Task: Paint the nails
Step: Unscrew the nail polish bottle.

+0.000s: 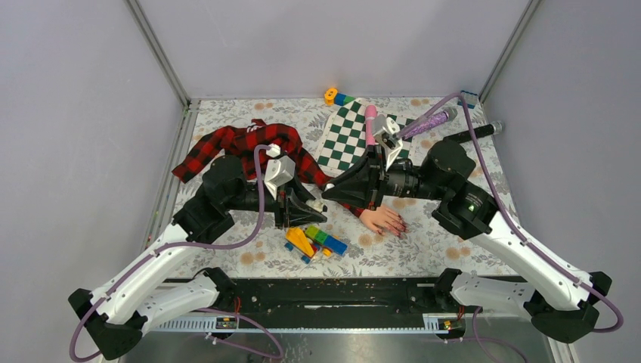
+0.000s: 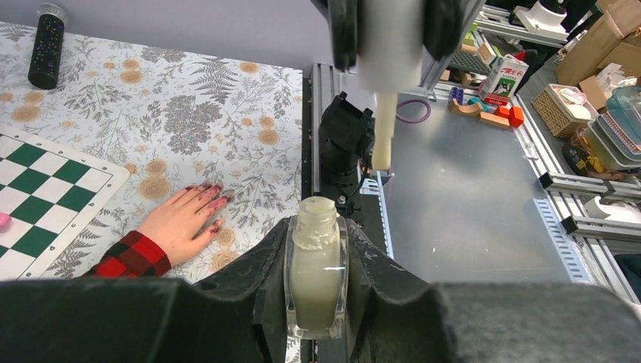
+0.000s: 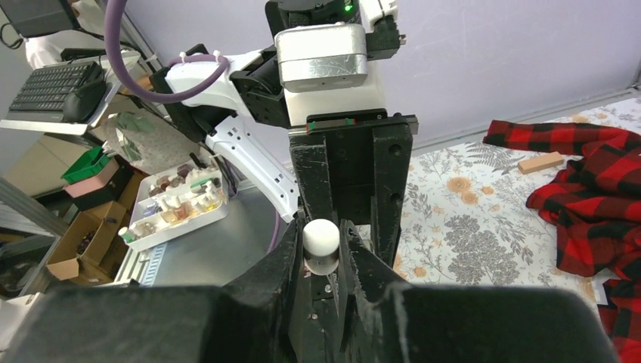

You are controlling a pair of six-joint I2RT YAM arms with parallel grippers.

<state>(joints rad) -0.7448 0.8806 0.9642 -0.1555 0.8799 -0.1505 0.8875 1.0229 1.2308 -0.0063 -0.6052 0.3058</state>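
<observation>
My left gripper (image 2: 317,228) is shut on a small pale bottle (image 2: 316,272) with an open neck, held upright; in the top view this gripper (image 1: 316,209) is at mid-table. My right gripper (image 3: 321,240) is shut on the white brush cap (image 3: 320,243). The cap's pale brush (image 2: 383,136) hangs out of the bottle, a little above and beyond its neck. In the top view the right gripper (image 1: 329,191) points left at the left one. The pale pink mannequin hand (image 1: 382,219) lies flat with dark-red nails (image 2: 209,190) and a plaid sleeve (image 2: 132,255), right of both grippers.
A red-black plaid shirt (image 1: 240,145) lies at the back left. A green-white checkerboard (image 1: 346,136) lies behind the grippers. Toy bricks (image 1: 314,240) lie below the left gripper. A pink tube (image 1: 370,121), a purple wand (image 1: 428,121) and a black cylinder (image 1: 475,133) lie at the back right.
</observation>
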